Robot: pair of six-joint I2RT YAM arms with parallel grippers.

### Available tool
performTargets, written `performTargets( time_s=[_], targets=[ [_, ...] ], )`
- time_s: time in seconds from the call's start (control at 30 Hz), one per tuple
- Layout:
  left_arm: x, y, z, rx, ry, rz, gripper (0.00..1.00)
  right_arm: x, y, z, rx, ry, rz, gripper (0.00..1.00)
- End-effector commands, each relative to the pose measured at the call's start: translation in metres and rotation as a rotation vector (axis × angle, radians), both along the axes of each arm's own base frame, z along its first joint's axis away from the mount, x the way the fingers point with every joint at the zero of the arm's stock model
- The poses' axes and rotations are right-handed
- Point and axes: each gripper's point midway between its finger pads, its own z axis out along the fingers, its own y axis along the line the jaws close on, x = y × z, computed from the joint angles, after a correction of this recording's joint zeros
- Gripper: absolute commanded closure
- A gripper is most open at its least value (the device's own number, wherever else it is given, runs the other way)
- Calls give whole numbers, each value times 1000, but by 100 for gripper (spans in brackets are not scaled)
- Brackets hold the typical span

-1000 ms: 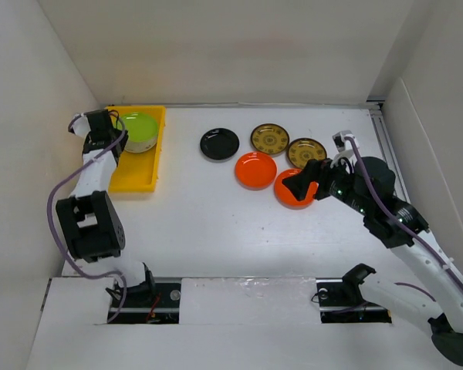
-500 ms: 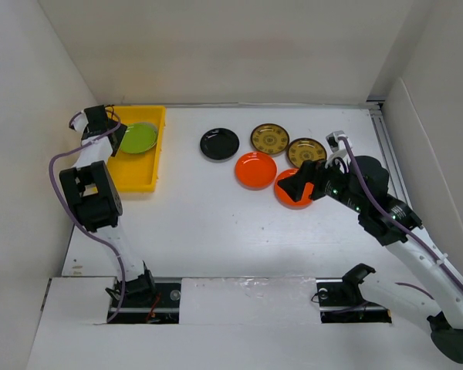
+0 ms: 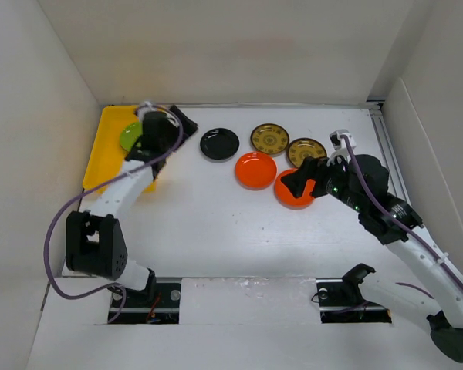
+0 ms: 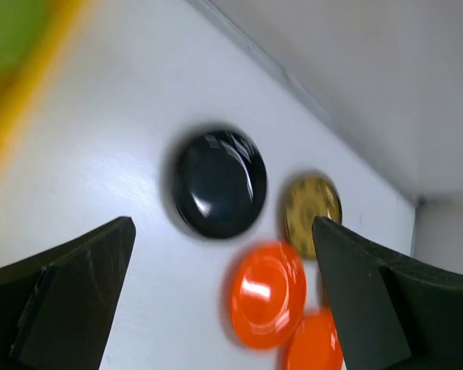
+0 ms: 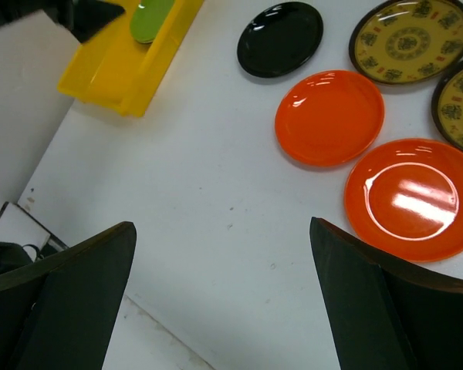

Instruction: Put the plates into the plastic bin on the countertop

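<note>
With left end effector (image 4: 222, 222) spread, empty, centre over black plate (image 3: 219, 143) by far edge of counter (image 3: 216, 223); pinch rim low. Hold right end effector (image 5: 221, 223), also spread, clear. Leave lime green plate (image 3: 131, 137) in yellow bin (image 3: 100, 158).

There is one black plate (image 3: 219, 143), far and left of centre. To its right lie two orange plates (image 5: 329, 117) (image 5: 410, 199), the nearer one further right. Two gold-patterned plates (image 3: 270, 139) (image 3: 306, 152) sit at the far right. One green plate (image 3: 130, 137) lies in the one yellow bin (image 3: 100, 158) at the far left. That makes six plates on show. Two robot arms (image 3: 119, 189) (image 3: 393, 223) stand left and right.
</note>
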Motion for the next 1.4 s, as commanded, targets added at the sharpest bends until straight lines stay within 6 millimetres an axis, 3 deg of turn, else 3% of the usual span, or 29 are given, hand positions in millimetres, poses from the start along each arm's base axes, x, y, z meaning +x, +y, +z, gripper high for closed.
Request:
performTargets(
  time_s=[0.0, 0.03, 0.1, 0.13, 0.23, 0.4, 0.43, 0.5, 0.63, 0.67, 0.77, 0.97, 1.0, 1.1, 1.13, 1.23, 1.27, 1.37],
  targets=[
    [-42, -77, -59, -20, 62, -201, 0, 5, -14, 35, 30, -68, -85, 0],
    [-56, -112, -66, -43, 70, -286, 0, 2, -16, 36, 31, -71, -85, 0],
    [-72, -144, -82, -63, 68, -375, 0, -2, -19, 40, 34, -74, -85, 0],
    [-86, -169, -88, -63, 78, -429, 0, -6, -21, 46, 45, -90, -85, 0],
    [-100, -195, -114, -65, 111, -457, 0, -15, -21, 53, 67, -111, -58, 0],
    [-99, -208, -159, -102, 172, -485, 0, -22, -24, 57, 77, -121, -49, 0],
    [-92, -213, -159, -115, 166, -479, 0, -22, -24, 57, 77, -121, -49, 0],
    [-88, -215, -188, -99, 217, -474, 2, -23, -24, 56, 84, -116, -51, 0],
    [-76, -224, -215, -128, 265, -444, 12, -24, -23, 56, 86, -115, -42, 0],
    [-69, -232, -209, -145, 248, -435, 14, -24, -23, 51, 81, -107, -42, 0],
    [-65, -228, -208, -123, 262, -406, 34, -26, -24, 54, 86, -115, -42, 0],
    [-55, -232, -214, -115, 314, -380, 59, -27, -23, 58, 93, -121, -33, 0],
    [-56, -232, -215, -111, 323, -379, 78, -27, -23, 58, 93, -121, -33, 0],
    [-52, -234, -210, -114, 317, -379, 100, -29, -24, 60, 93, -121, -33, 0],
    [-55, -232, -212, -96, 336, -384, 100, -28, -25, 60, 91, -122, -42, 0],
    [-54, -227, -185, -91, 304, -364, 100, -30, -27, 63, 88, -134, -40, 0],
    [-55, -224, -157, -102, 259, -361, 100, -31, -27, 63, 88, -134, -40, 0],
    [-57, -209, -109, -70, 180, -330, 100, -31, -27, 63, 88, -134, -40, 0]
  ],
)
